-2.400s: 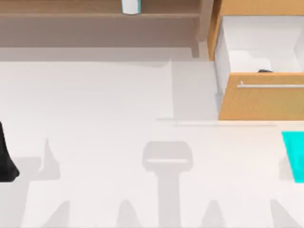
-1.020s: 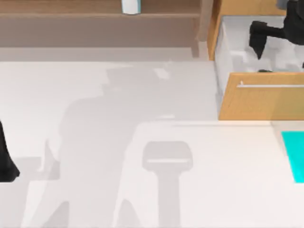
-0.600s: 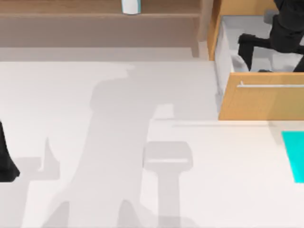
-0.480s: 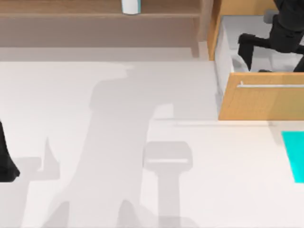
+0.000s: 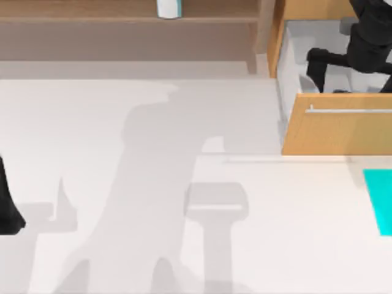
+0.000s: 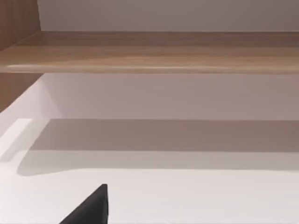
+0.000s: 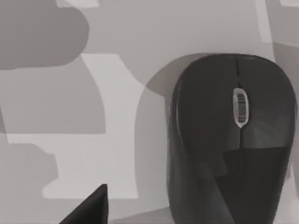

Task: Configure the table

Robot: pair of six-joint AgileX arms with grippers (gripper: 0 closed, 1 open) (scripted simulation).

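Observation:
The white table (image 5: 92, 122) spreads across the top view. At its back right an orange-brown cabinet has its drawer (image 5: 340, 131) pulled open. My right gripper (image 5: 315, 66) hangs inside the drawer, open, one fingertip (image 7: 91, 210) standing well off centre. In the right wrist view a black mouse (image 7: 229, 140) with a silver wheel lies close below on the drawer's white floor, not held. Its edge peeks out behind the drawer front (image 5: 342, 91). My left gripper (image 5: 7, 205) sits parked at the table's left edge, open and holding nothing.
A brown wooden shelf (image 5: 122, 24) runs along the back, with a white and blue cup (image 5: 168, 7) on it. A cyan flat thing (image 5: 380, 202) lies at the table's right edge. The drawer's silver bar handle (image 5: 349, 111) faces the table.
My right arm came into view and reached down into the open drawer, its gripper shifting left toward the mouse. In the last half second it barely moved. The left arm stayed still.

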